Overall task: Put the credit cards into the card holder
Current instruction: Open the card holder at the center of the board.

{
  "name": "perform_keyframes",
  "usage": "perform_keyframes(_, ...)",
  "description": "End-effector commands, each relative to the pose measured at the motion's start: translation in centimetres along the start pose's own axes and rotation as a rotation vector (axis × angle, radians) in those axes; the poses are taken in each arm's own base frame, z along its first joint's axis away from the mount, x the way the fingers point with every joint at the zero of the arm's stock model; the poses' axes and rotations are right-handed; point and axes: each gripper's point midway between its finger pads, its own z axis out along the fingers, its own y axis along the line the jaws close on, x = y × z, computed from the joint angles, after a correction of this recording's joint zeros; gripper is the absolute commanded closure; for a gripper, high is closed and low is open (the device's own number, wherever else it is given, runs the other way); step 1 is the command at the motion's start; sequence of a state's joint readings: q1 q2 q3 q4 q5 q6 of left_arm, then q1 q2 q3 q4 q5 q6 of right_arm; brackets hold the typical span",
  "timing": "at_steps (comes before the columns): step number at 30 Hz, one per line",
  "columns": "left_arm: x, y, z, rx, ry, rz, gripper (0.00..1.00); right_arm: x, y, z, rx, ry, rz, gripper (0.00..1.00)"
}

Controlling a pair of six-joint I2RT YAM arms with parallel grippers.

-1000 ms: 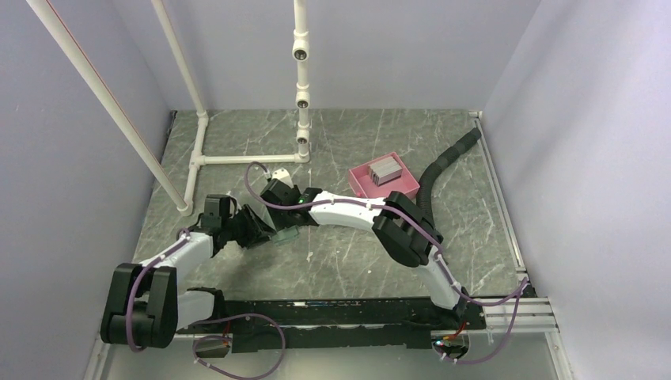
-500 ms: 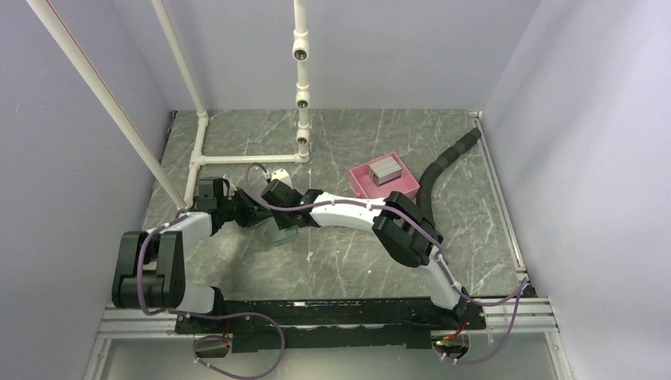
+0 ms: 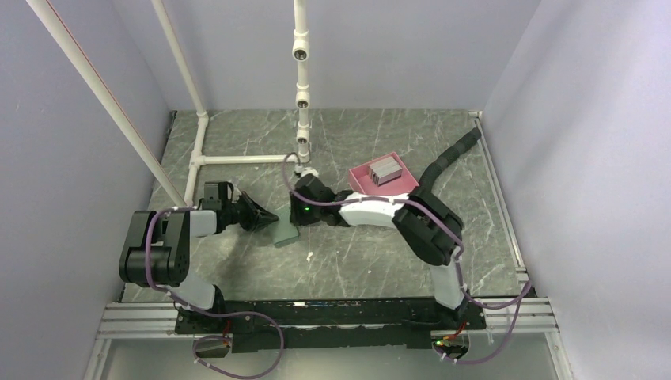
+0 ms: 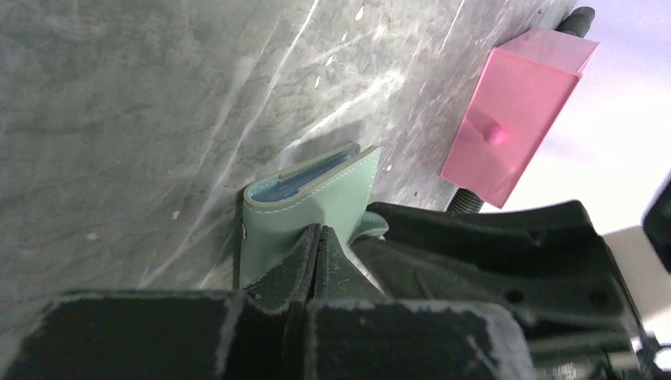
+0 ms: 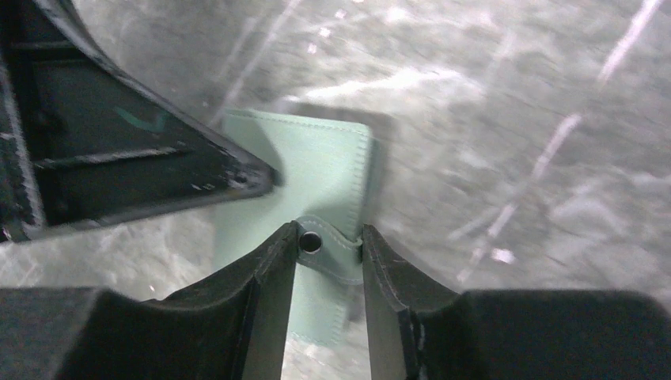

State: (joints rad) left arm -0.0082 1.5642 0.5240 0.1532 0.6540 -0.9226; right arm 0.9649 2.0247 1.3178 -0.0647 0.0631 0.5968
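Grey-green, stitched and soft-looking, the card holder (image 5: 316,158) rests on the table (image 3: 356,261) directly ahead of both end effectors. The right gripper (image 5: 328,235) stands narrow, jaws closing on the snap tab (image 5: 336,255). The left gripper (image 4: 316,233) is fully closed, tip bearing on the cover; no pinched fold is discernible. Assessment: light and pliable, so hold it by the tab and stitched edge. The credit cards (image 3: 385,169) sit in the pink tray (image 3: 405,188), behind the right gripper.
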Motion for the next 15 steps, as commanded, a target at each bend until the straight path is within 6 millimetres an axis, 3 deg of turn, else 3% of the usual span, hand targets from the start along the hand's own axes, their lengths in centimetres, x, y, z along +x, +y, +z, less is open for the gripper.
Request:
perform_keyframes(1,0.5,4.2,-0.1,-0.152,-0.037,-0.015,1.00,-2.4,0.5,-2.7,-0.201,-0.043,0.168,1.00)
perform_keyframes(4,0.6,4.5,-0.2,-0.162,-0.039,-0.004,1.00,-2.3,0.2,-3.2,-0.227,-0.049,0.178,0.99)
perform_keyframes(8,0.7,3.8,-0.4,-0.140,-0.021,0.028,1.00,-2.1,-1.5,-2.8,-0.053,-0.022,0.067,0.76)
perform_keyframes(12,0.8,2.3,-0.7,-0.085,-0.001,0.065,1.00,-1.5,-3.6,-2.5,0.187,0.029,-0.131,0.61)
perform_keyframes(15,1.0,1.8,-0.9,-0.064,0.013,0.073,1.00,-0.5,-2.5,-1.8,0.096,0.084,-0.156,0.57)
